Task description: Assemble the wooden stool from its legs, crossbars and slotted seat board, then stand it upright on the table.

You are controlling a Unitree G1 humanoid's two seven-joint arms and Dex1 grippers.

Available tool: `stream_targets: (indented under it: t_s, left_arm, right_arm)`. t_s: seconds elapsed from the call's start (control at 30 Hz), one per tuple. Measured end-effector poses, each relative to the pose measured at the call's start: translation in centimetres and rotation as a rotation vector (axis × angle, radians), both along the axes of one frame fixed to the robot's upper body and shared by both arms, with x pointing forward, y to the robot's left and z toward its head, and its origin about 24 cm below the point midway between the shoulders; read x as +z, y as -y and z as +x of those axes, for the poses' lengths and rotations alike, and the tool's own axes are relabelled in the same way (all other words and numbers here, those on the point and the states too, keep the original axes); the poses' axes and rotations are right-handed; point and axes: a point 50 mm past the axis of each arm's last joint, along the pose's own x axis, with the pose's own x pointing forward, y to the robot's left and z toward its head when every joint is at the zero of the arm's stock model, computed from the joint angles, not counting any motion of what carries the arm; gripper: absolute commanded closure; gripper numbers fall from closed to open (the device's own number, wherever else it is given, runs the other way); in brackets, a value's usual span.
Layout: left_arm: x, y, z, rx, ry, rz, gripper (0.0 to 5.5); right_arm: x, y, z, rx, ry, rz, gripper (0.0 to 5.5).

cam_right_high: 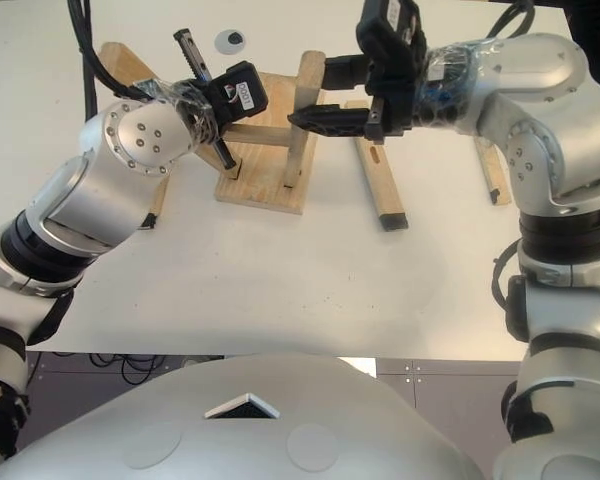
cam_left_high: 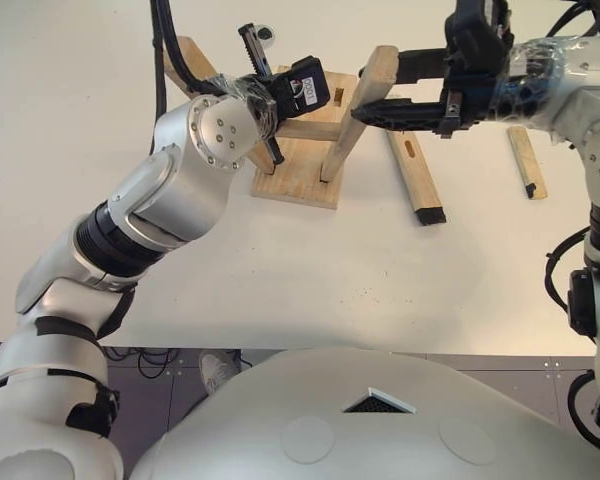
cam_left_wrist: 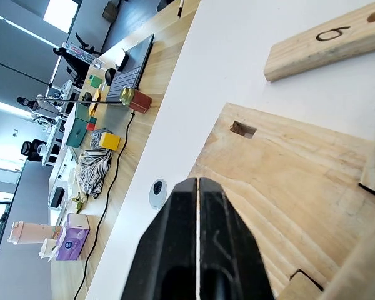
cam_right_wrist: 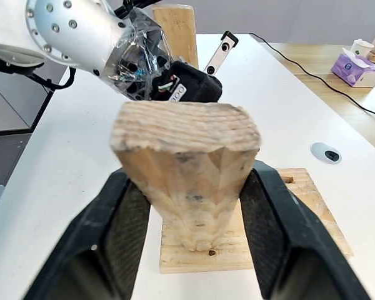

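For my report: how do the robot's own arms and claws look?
The left arm and right arm have silver rounded shells with black rings at the joints, black cables and clear wrap at the wrists. The left claw and right claw are black with two fingers; the left carries a white label.

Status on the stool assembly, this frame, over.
Left gripper shut, empty, above seat board. Right gripper shut on leg standing on that board. Loose leg on table, right of board, not blocking.
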Motion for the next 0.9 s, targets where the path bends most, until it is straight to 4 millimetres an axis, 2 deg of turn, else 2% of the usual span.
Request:
stream_targets:
  t_s: [0.03, 0.1, 0.2, 0.27, 0.3, 0.37, 0.5, 0.6, 0.67, 0.7, 0.77, 0.9]
  left_arm:
    - [0.1, -0.2, 0.2, 0.016, -0.001, -0.017, 5.5]
    - [0.5, -0.3, 0.4, 0.033, -0.013, -0.089, 5.5]
    - [1.9, -0.1, 0.9, 0.023, -0.103, -0.314, 5.5]
    - [4.1, -1.2, 1.9, 0.049, -0.076, -0.42, 5.5]
    - [6.3, -2.0, 2.4, 0.055, -0.016, -0.474, 5.5]
    - [9.1, -2.7, 2.6, 0.026, 0.049, -0.524, 5.5]
    - [12.2, -3.4, 2.4, -0.025, 0.081, -0.618, 5.5]
    - [16.0, -5.3, 2.6, 0.003, 0.178, -0.765, 5.5]
    - [17.2, -7.2, 3.0, 0.077, 0.247, -0.805, 5.5]
    - [17.2, -8.5, 3.2, 0.135, 0.271, -0.806, 5.5]
    - [15.0, -11.0, 3.5, 0.261, 0.252, -0.778, 5.5]
    - [10.2, -13.5, 3.2, 0.371, 0.136, -0.636, 5.5]
  right_arm:
    - [-0.1, -0.2, 0.0, -0.009, 0.0, 0.008, 3.48]
    - [-0.2, -0.1, 0.1, -0.019, 0.003, 0.009, 2.95]
    - [-3.2, 0.2, -0.5, -0.038, -0.138, -0.019, 2.45]
    - [-3.2, 0.5, -0.7, -0.034, -0.141, -0.012, 2.07]
    - [-2.8, 0.6, -0.9, -0.022, -0.126, -0.002, 1.96]
    - [-2.9, 0.6, -1.1, -0.016, -0.111, -0.002, 1.96]
    - [-3.9, 1.6, -1.6, -0.021, -0.079, -0.084, 1.96]
    - [-6.6, 2.8, -2.7, -0.02, -0.076, -0.25, 2.27]
    - [-8.7, 4.1, -2.5, -0.082, -0.022, -0.416, 2.6]
    - [-9.9, 4.8, -2.4, -0.156, -0.021, -0.465, 2.81]
    - [-10.7, 4.8, -1.6, -0.339, -0.025, -0.413, 3.18]
    - [-8.8, 1.8, -1.5, -0.455, -0.053, -0.171, 3.83]
